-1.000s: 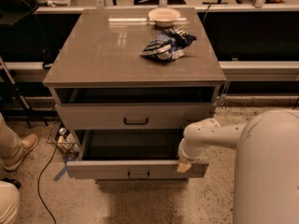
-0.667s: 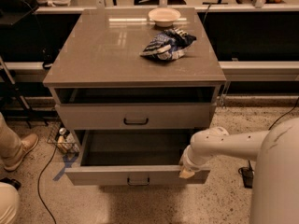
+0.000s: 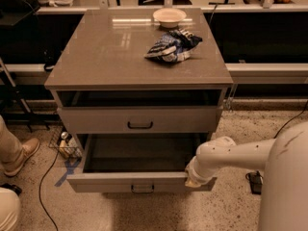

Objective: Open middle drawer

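The middle drawer [image 3: 110, 182] of the grey-beige cabinet stands pulled out toward me. Its plain grey box [image 3: 139, 153] is empty, and its small black bar handle [image 3: 142, 188] shows on the front. My gripper [image 3: 195, 177] is at the drawer's front right corner, against the top edge of the drawer front, at the end of the white arm [image 3: 236, 153] that comes in from the right. The slimmer drawer above [image 3: 96, 120], with its own black handle [image 3: 140, 125], is closed.
On the cabinet top [image 3: 106, 52] lie a blue-and-white bag [image 3: 173, 46] and a pale bowl [image 3: 169, 16]. A person's leg and shoe [image 3: 19, 154] are at the left. A small wire basket of bottles [image 3: 66, 145] and a cable [image 3: 45, 177] are on the floor.
The middle drawer has slid further out toward me. My gripper and arm have moved with its front right corner, down and toward the camera.
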{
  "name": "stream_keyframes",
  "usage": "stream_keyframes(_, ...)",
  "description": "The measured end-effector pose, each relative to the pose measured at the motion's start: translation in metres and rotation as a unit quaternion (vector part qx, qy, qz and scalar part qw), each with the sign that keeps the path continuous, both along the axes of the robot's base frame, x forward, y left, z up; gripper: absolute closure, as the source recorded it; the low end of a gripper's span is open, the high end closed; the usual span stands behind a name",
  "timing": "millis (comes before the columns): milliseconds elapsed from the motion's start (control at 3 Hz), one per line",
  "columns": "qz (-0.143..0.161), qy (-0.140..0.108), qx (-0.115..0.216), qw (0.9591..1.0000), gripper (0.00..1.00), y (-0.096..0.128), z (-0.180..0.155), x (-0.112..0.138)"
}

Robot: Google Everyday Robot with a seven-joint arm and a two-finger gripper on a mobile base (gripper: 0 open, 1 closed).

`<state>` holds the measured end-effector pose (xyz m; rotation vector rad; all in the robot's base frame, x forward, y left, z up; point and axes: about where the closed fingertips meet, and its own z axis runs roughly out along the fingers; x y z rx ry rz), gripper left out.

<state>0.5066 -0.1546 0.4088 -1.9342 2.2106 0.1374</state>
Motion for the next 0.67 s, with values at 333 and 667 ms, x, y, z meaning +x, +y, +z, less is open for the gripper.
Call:
stream_keyframes(333,0.000,0.000,0.000,1.0000,1.00,0.000,0.000,0.000)
stream_keyframes(667,-0.010,0.004,0.001,0.9999,1.00,-0.002,-0.002,-0.015)
